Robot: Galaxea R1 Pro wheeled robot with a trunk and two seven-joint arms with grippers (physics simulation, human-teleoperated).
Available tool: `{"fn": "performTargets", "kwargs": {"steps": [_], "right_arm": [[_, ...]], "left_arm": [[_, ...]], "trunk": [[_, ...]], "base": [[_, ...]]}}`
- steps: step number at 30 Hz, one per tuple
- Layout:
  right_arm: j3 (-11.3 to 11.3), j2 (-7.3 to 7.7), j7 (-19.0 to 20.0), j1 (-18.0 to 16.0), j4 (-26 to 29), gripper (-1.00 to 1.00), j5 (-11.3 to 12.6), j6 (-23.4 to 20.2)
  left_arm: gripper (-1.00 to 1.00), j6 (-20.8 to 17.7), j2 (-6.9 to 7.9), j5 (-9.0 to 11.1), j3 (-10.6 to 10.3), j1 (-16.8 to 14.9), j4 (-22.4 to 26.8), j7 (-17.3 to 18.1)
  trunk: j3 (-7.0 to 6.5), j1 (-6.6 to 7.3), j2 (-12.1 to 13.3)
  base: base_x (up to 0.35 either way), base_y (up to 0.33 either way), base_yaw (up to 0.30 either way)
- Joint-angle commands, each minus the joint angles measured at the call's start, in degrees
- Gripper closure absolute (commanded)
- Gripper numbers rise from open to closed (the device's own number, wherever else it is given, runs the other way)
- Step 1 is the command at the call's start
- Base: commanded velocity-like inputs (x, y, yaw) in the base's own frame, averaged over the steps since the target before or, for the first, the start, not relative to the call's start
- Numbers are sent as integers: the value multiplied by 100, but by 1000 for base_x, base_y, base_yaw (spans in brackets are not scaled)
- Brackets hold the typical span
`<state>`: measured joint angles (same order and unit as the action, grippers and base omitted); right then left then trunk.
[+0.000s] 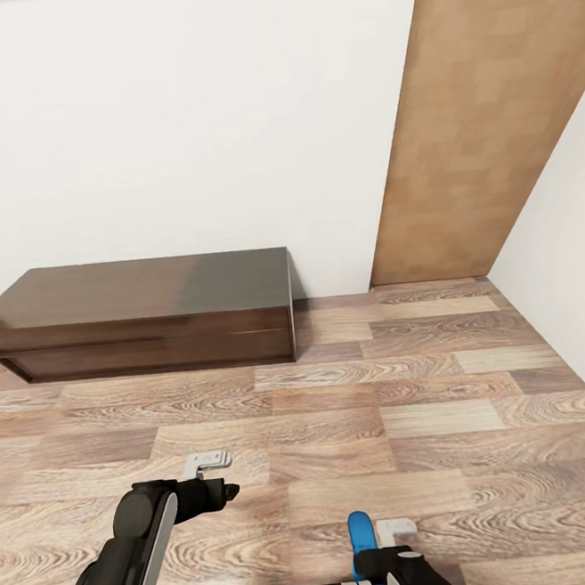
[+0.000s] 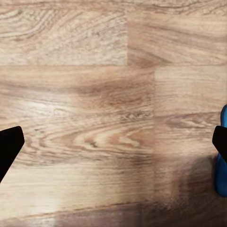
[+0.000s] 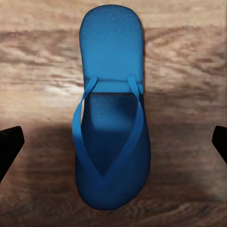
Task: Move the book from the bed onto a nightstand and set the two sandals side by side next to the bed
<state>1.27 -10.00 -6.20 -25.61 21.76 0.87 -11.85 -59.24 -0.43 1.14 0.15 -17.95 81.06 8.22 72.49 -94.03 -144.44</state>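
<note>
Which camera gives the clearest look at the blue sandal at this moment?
The right wrist view: the whole sandal lies sole-down on the wood floor, straps visible. The head view shows just its tip by the right gripper; the left wrist view catches a blue sliver at the frame edge.

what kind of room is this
Probably a room in a home, perhaps a bedroom: wood-plank floor, white wall, a long low dark cabinet against it, and a blue sandal between the right gripper fingers.
</note>
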Motion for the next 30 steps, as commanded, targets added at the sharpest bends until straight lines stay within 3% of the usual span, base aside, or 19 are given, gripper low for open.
{"fn": "performTargets", "kwargs": {"steps": [1,10,26,30], "right_arm": [[14,0,-26,0,12,-100,10,-36],[14,0,-46,-88,10,-100,11,-41],[14,0,-56,-222,4,-100,10,-156],[14,0,-57,-240,7,-100,10,-192]], "left_arm": [[-100,-26,-1,9,3,-3,4,5],[-100,-26,-1,9,2,-3,2,5],[-100,-26,-1,9,4,-6,-2,5],[-100,-26,-1,9,3,-6,-2,5]], "trunk": [[4,1,-2],[4,1,-2],[359,-40,-23],[359,-40,-23]], "base": [[0,0,0],[0,0,0],[0,0,0],[0,0,0]]}}
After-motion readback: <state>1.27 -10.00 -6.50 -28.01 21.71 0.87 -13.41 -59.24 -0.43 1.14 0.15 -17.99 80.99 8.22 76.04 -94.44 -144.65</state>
